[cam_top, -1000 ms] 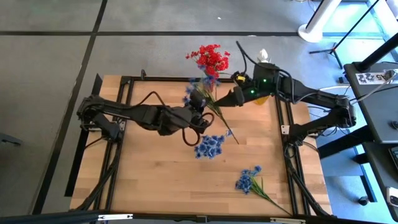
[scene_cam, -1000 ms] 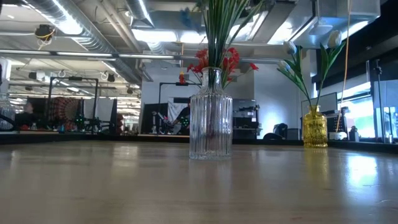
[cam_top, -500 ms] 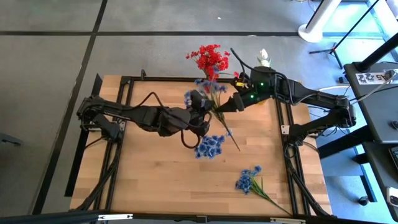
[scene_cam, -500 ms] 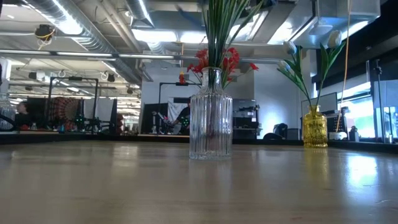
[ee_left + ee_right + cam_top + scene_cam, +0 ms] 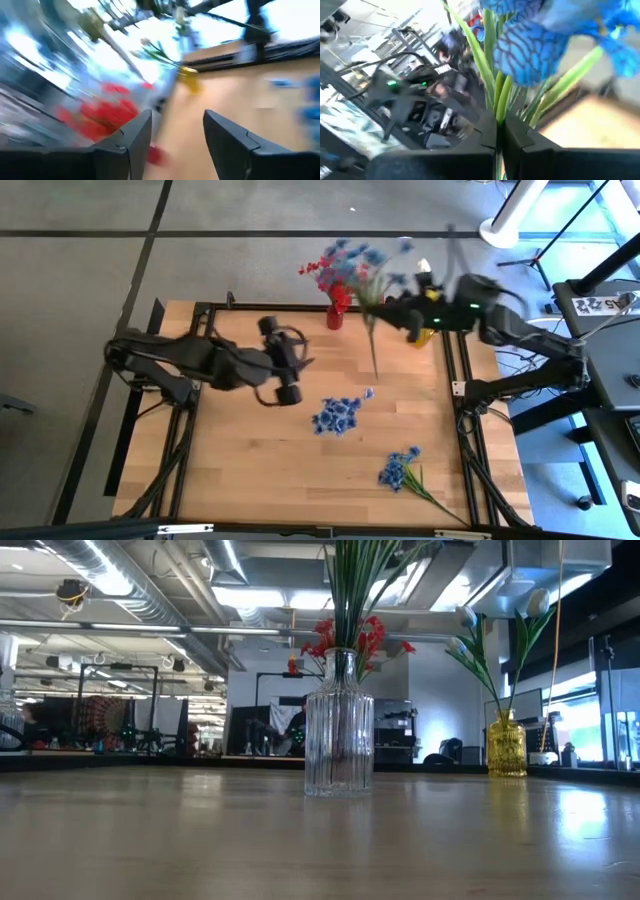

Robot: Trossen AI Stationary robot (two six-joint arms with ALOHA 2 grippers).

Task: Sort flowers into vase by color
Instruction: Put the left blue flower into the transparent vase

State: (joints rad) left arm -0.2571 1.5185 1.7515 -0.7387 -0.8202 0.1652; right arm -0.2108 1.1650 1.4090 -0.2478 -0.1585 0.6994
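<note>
The right gripper (image 5: 385, 305) is over the far edge of the light wooden table (image 5: 250, 470), near its far right corner. Its jaws are closed on the green stem of a blue bushy artificial flower (image 5: 362, 260). The right wrist view shows the stem (image 5: 496, 97) clamped between the two dark fingers (image 5: 512, 142), with the blue bloom above them. In the high view, the bloom is beyond the far edge and the stem hangs down over the table.

The left gripper (image 5: 290, 365) is over the middle of the table, toward the far edge. Its jaws stand open and hold nothing; the left wrist view shows a clear gap between its two fingers (image 5: 132, 140).

A small red vase (image 5: 339, 735) holds red clustered flowers (image 5: 335, 275) at the far edge. A yellow glass vase (image 5: 506, 745) holds white tulip-like buds (image 5: 538, 602) near the far right corner.

One blue flower cluster (image 5: 336, 415) lies flat at the centre of the table. A second blue flower (image 5: 400, 470) lies near the near right corner.
</note>
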